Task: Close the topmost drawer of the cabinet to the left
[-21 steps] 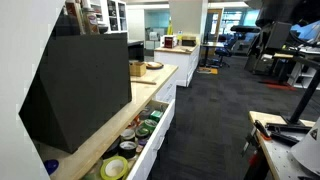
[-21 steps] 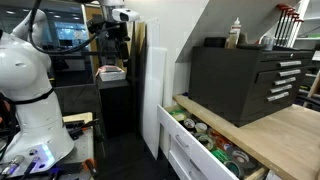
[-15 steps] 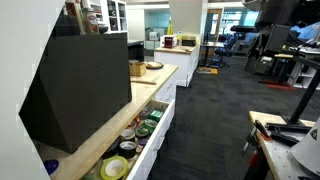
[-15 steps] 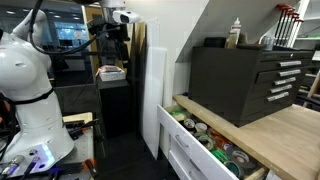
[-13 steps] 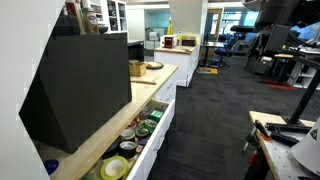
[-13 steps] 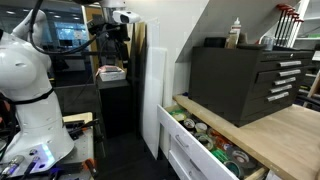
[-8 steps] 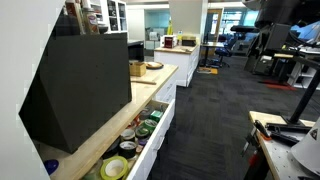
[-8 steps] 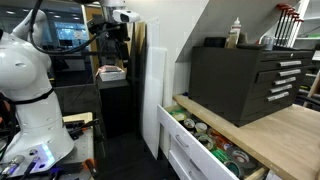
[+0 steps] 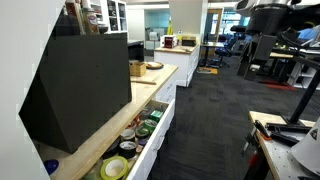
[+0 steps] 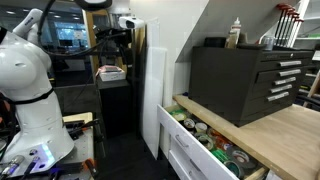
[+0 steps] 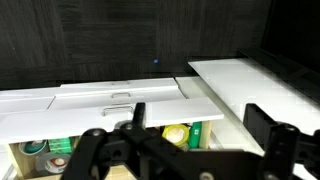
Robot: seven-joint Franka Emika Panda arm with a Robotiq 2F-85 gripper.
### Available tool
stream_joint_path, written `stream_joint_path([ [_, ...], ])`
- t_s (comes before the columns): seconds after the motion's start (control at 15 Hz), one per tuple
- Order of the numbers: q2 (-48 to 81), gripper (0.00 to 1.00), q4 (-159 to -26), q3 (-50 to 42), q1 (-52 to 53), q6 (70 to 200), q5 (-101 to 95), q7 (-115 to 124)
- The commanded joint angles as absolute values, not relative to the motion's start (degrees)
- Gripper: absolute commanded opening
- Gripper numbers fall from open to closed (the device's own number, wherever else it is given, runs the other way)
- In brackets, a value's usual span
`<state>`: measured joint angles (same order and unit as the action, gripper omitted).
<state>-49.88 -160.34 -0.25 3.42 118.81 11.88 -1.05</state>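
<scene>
Fingers apart and gripping nothing, my hand (image 11: 180, 140) hangs over the floor in front of the topmost drawer (image 11: 100, 108), which stands pulled out of the cabinet (image 10: 275, 135) with tape rolls (image 9: 115, 167) showing inside. Its long white front runs side to side, along the line between my fingertips. I judge the push must go square across that front, toward the cabinet.

You are holding the arm (image 10: 28, 70) reared up tall, its upper links reaching high above the white base and bending over forward. In the wrist view the gripper (image 11: 198, 125) is facing downward, its jaws standing wide apart, a dark finger (image 11: 138, 116) showing on each side, and nothing is sitting between them
</scene>
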Motion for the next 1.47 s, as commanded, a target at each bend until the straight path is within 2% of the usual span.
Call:
stream_joint_path([
  [0.0,-41.8,1.0,-159.4,1.3,2.9,125.1,9.7,-1.0],
  [0.87,-15.9,1.0,-153.9,1.4,2.3,142.7,3.0,-0.7],
  [0.93,-19.2,1.0,-155.9,1.3,3.0,141.2,4.1,-1.0],
  [1.4,-18.0,1.0,-155.5,1.3,3.0,141.4,4.1,-1.0],
])
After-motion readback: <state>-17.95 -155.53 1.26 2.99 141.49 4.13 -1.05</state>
